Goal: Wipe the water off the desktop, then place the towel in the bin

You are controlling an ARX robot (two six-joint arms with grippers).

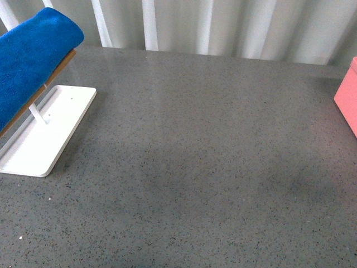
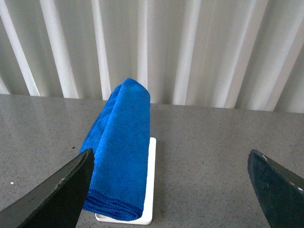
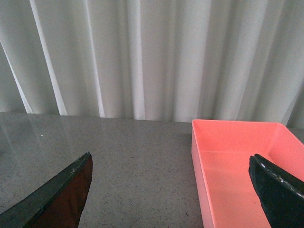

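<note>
Both the left hand (image 2: 170,159) and the right hand (image 3: 170,160) are held open, empty. No step is done: the blue towel (image 1: 30,61) is draped on its rack (image 1: 59,69) at the table's (image 1: 212,156) left; the pink bin (image 3: 232,123) is empty.

White tray (image 1: 60,120) with wooden rod (image 1: 58,70); pleated white curtain (image 1: 234,28) behind

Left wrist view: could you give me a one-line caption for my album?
Open left pincer facing the folded blue towel resting over a white tray on the grey desktop.
</note>
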